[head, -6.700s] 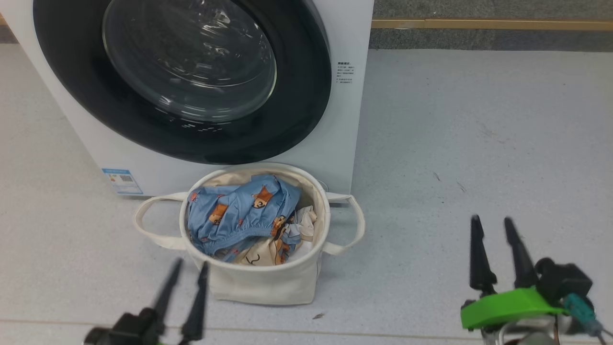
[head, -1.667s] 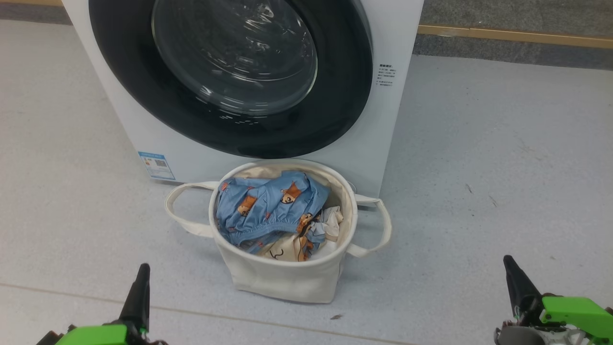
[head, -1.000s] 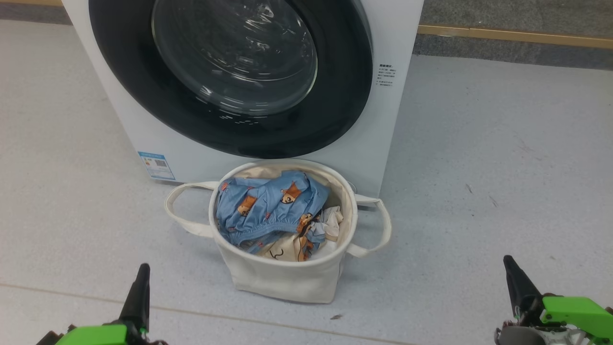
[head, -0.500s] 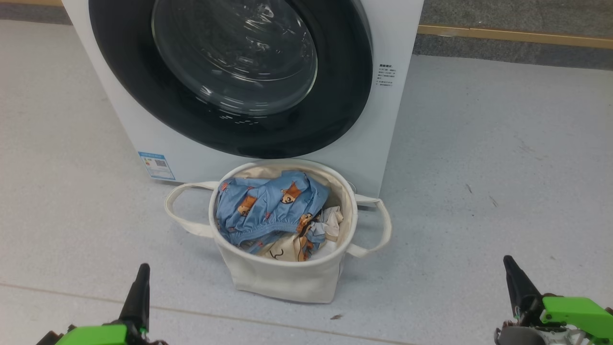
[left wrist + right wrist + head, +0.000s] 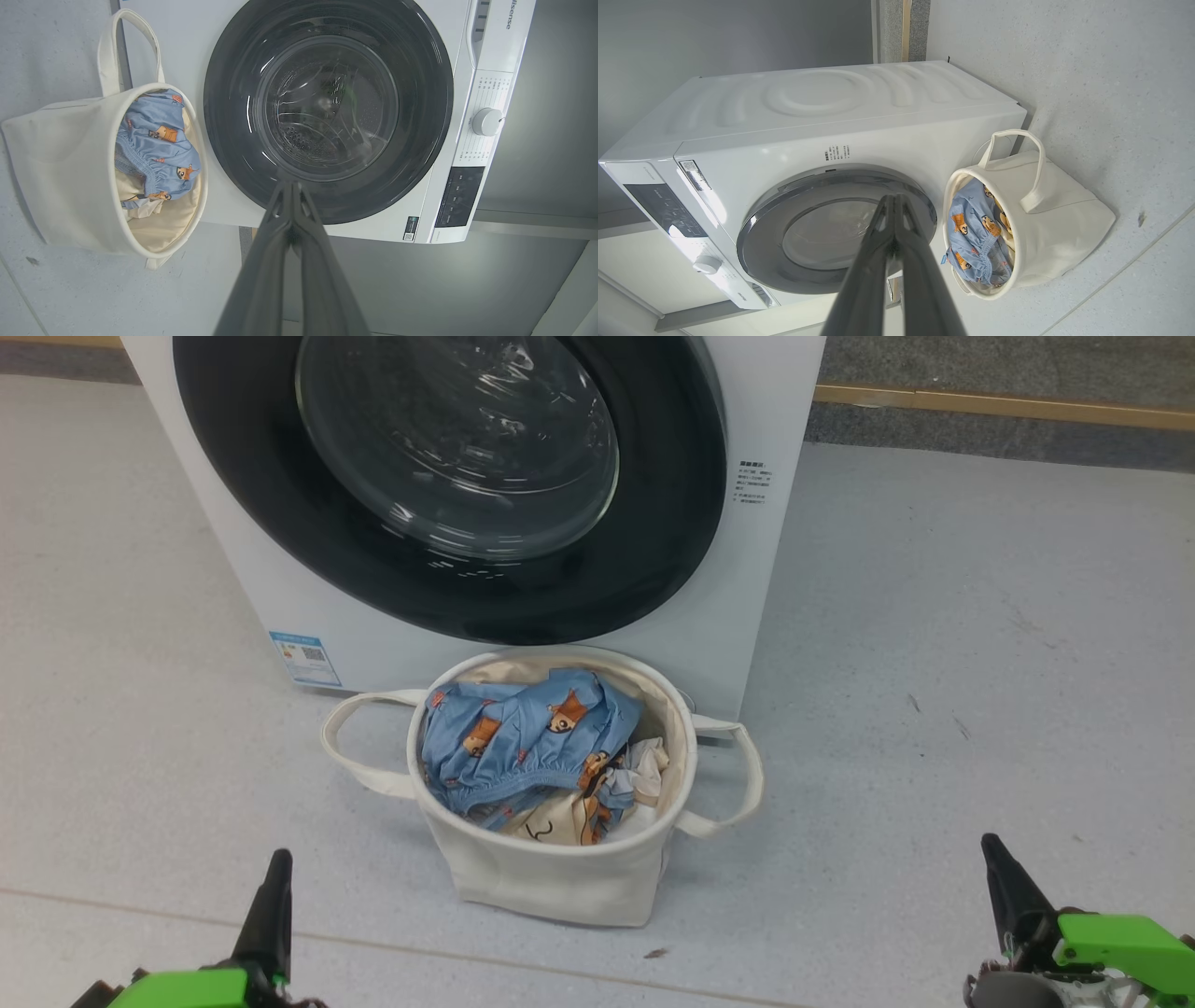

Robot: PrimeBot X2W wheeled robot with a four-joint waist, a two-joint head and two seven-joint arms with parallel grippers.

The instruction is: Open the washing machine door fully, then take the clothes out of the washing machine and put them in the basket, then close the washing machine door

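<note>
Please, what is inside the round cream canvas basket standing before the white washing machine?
The round cream-white canvas basket holds crumpled soft light blue and cream clothes printed with orange-brown bears, heaped near its rim. Anything beneath them, and the basket's bottom, is covered.

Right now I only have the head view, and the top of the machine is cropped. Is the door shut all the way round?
Observer: Right wrist view sees it obliquely: the washing machine door lies against the front, no gap visible.
Operator: Anything in the drum?
Observer: Left wrist view, through the glass: the drum looks bare, perforated steel.
Operator: Grippers? I see one tip each.
Observer: Wrist views show the left gripper and right gripper with fingers pressed together, holding nothing.
</note>
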